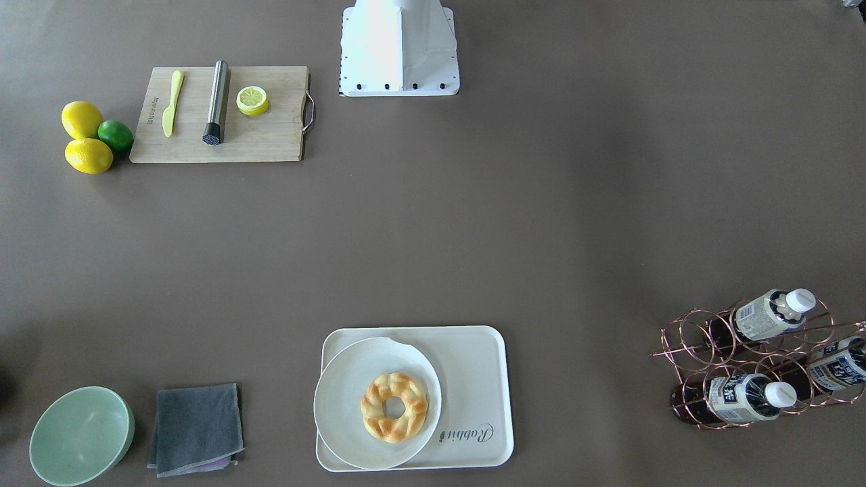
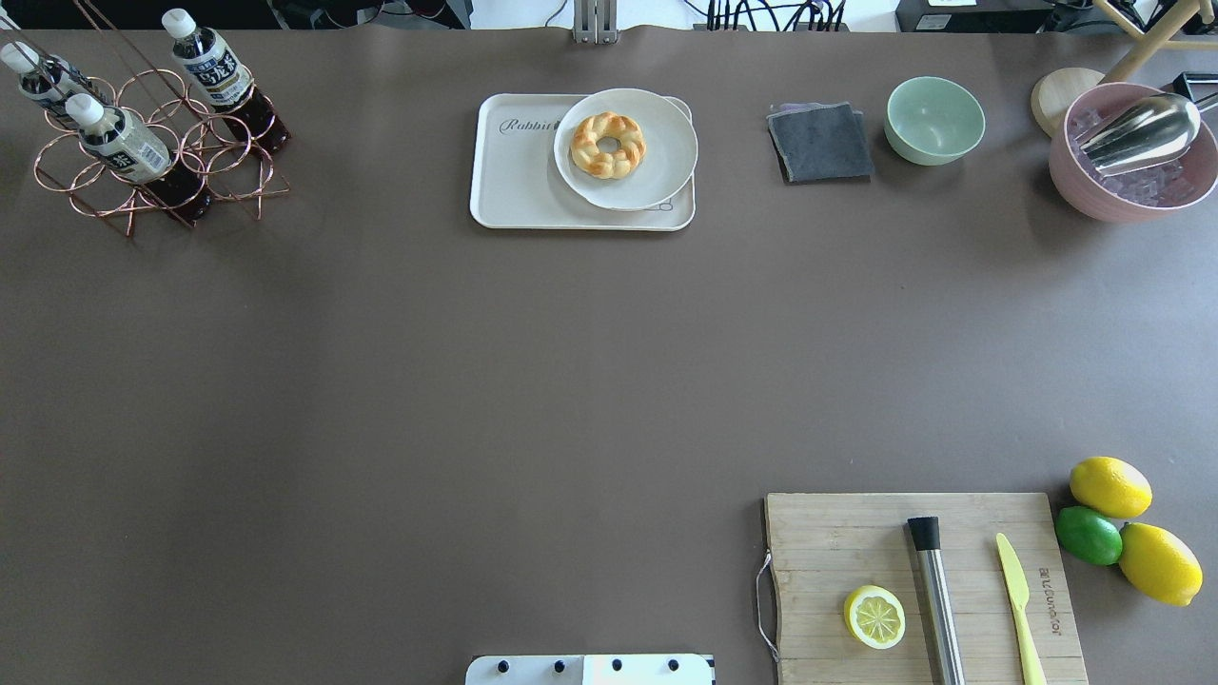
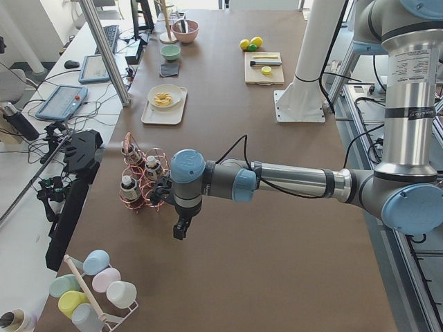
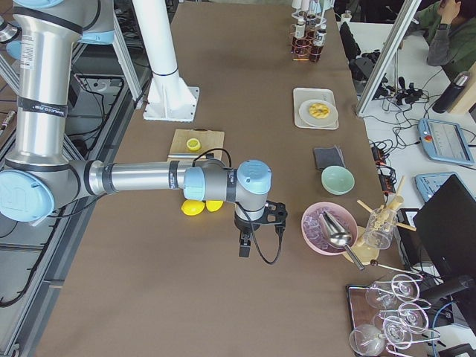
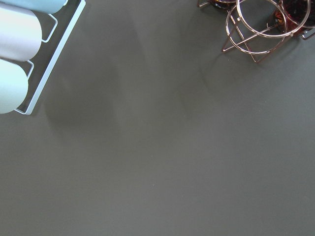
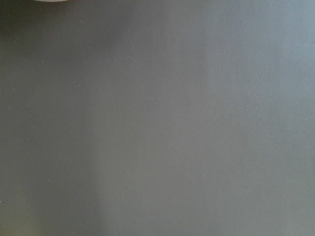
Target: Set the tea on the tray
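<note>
The three tea bottles [image 1: 743, 398] lie in a copper wire rack [image 1: 697, 352], well apart from the tray [image 1: 473, 365] bearing a plate [image 1: 338, 406] with a doughnut [image 1: 394, 407]; I cannot tell whether the left gripper [image 3: 181, 225] or the right gripper [image 4: 244, 245] is released or clenched.

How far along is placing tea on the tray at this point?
Done: nothing. All three tea bottles sit in the copper rack; the tray holds only a plate with a pastry. In hand: the left gripper hangs beside the rack, no bottle at it. Left: grasp one, carry it over.
</note>
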`<act>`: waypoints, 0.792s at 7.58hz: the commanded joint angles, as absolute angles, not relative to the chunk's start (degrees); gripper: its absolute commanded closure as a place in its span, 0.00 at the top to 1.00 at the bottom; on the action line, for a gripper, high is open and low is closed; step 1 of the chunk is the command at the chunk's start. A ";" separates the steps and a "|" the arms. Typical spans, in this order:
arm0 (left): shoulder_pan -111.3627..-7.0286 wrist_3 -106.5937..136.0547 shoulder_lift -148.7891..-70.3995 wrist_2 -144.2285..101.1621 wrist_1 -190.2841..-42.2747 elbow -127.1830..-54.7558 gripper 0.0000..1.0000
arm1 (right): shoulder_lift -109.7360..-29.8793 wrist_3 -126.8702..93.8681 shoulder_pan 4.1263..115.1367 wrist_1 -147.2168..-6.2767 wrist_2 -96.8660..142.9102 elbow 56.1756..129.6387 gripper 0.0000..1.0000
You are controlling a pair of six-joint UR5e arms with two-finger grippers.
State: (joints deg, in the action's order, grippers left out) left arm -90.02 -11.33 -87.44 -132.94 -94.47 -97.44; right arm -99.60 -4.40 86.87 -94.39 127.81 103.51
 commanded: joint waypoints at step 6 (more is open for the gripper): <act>-90.17 -9.14 -89.21 -140.97 -98.76 -95.79 0.98 | -99.76 -4.39 86.92 -94.39 127.79 103.45 1.00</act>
